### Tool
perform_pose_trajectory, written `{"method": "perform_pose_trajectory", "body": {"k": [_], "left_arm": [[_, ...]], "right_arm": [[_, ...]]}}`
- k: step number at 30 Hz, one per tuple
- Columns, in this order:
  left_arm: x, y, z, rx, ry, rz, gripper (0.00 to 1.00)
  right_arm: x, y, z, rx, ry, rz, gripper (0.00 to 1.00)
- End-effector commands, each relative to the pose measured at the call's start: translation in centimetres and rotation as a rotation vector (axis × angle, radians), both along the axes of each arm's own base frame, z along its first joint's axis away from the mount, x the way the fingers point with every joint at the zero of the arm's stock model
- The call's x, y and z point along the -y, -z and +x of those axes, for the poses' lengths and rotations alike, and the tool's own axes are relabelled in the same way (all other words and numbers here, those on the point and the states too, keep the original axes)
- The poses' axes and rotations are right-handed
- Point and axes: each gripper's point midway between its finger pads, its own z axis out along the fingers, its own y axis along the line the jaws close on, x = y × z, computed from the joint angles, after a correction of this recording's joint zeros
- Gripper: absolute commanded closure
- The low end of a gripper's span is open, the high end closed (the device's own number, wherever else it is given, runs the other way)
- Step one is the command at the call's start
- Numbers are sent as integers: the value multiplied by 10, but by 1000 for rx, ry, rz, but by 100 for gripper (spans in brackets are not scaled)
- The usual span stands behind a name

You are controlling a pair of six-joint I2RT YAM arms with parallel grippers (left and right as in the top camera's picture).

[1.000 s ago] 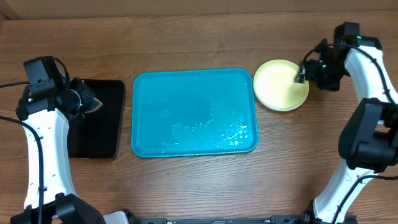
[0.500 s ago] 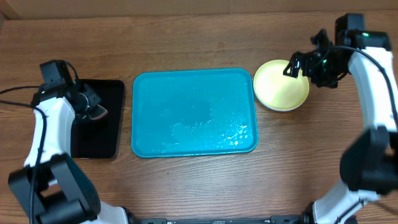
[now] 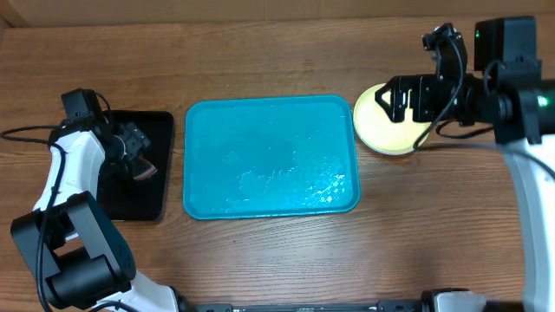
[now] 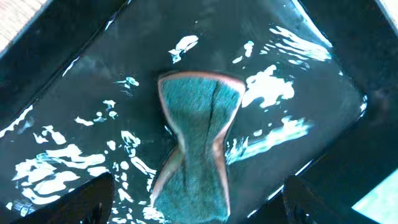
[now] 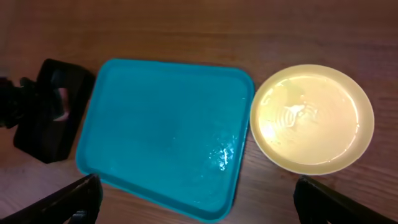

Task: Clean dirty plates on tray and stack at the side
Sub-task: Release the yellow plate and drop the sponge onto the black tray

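The yellow plate [image 3: 373, 126] lies on the table just right of the tray [image 3: 270, 100], touching it. Tray wet, nothing on it. Right gripper [image 3: 388, 97] above the plate, fingers spread. Left of the tray: black tray [image 4: 298, 74] holding a sponge [image 4: 199, 143]; left gripper [image 3: 139, 158] over it, fingers spread.

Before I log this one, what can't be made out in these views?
- Overhead: the right gripper covers part of the yellow plate, so that patch cannot be checked for smears.
- Right wrist: the yellow plate hides anything beneath it, so the number of plates in the stack is unknown.
- Left wrist: the lower end of the sponge is cut off by the bottom edge.
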Motion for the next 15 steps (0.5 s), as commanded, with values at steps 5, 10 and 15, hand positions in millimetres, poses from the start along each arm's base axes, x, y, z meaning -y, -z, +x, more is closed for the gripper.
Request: {"method": "perform_pose_trajectory", "body": {"k": [5, 10, 15], "left_arm": [[-2, -99, 16, 184, 23, 14, 10], [30, -175, 4, 355, 159, -20, 5], [62, -226, -25, 479, 275, -17, 0]], "right_arm": [[5, -40, -45, 102, 8, -30, 0], [10, -55, -87, 139, 9, -27, 0], [19, -70, -144, 242, 29, -35, 0]]}}
